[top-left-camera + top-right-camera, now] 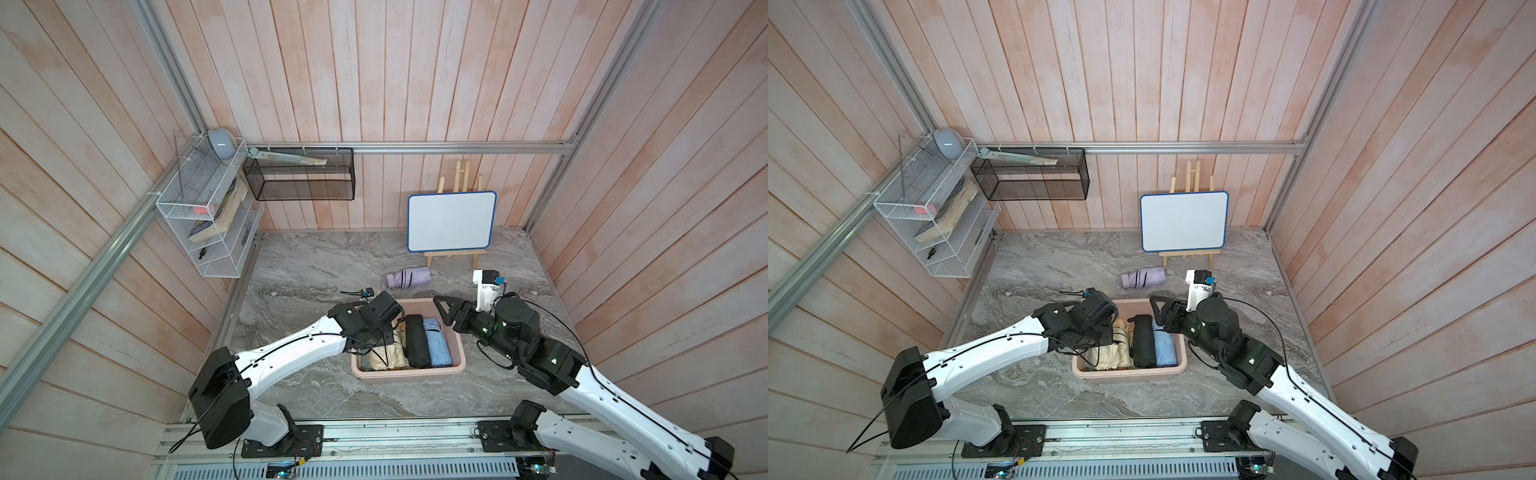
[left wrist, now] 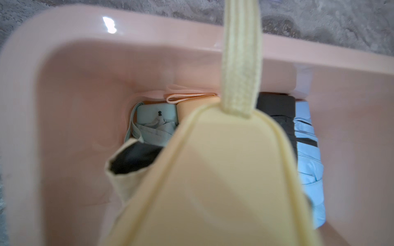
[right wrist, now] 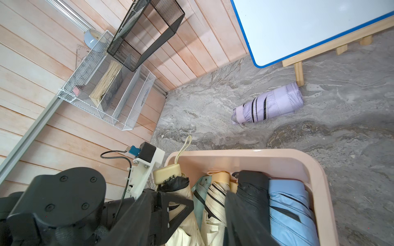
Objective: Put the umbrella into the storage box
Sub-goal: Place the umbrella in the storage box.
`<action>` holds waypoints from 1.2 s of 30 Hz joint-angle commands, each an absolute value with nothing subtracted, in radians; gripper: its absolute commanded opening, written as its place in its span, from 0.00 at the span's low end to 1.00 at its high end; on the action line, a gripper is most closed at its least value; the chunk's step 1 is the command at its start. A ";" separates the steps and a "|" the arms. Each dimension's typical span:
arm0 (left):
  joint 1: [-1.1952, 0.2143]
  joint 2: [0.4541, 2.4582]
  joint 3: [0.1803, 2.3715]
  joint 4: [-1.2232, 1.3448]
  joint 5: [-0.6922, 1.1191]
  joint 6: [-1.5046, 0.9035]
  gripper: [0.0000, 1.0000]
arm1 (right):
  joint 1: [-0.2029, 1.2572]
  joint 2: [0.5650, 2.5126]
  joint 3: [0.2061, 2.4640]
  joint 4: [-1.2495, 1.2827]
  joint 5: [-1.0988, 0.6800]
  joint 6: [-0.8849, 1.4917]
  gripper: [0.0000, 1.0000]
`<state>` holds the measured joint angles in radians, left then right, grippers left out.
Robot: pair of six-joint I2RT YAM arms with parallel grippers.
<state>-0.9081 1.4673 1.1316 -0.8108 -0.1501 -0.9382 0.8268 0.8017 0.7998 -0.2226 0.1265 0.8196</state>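
Note:
The pale pink storage box (image 1: 409, 374) (image 1: 1129, 373) (image 2: 64, 64) (image 3: 319, 170) sits mid-table and holds several folded umbrellas, among them a black one (image 1: 417, 340) and a light blue one (image 1: 438, 343). My left gripper (image 1: 384, 336) (image 1: 1100, 332) is shut on a cream umbrella (image 1: 1113, 353) with a pale yellow handle (image 2: 223, 181) (image 3: 168, 172), tilted over the box's left part. Its jaws are hidden in the left wrist view. My right gripper (image 1: 441, 307) (image 3: 191, 221) hangs open and empty above the box's far right corner. A lilac umbrella (image 1: 407, 277) (image 1: 1143, 277) (image 3: 269, 104) lies on the table behind the box.
A whiteboard on a wooden easel (image 1: 452, 221) stands at the back right, close behind the lilac umbrella. A black mesh basket (image 1: 301, 176) and a white wire rack (image 1: 208, 212) hang on the walls at the back left. Wooden walls enclose the marble table (image 1: 316, 266).

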 commanded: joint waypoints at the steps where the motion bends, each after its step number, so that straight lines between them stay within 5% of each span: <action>1: -0.912 1.497 1.118 -0.781 -0.146 -0.900 0.47 | 0.827 0.789 0.792 -0.260 0.153 0.828 0.60; 8: -0.912 1.466 1.141 -0.794 -0.179 -0.907 0.68 | 0.826 0.776 0.788 -0.275 0.166 0.822 0.60; 23: -0.892 1.286 1.252 -0.872 -0.306 -0.854 0.80 | 0.761 0.861 0.813 -0.375 0.181 0.802 0.60; 31: -0.724 1.263 1.166 -0.873 -0.085 -0.668 0.93 | 0.637 0.909 0.847 -0.435 0.129 0.759 0.61; 36: -0.666 1.325 1.088 -0.821 0.080 -0.600 0.93 | 0.553 0.929 0.867 -0.463 0.094 0.728 0.61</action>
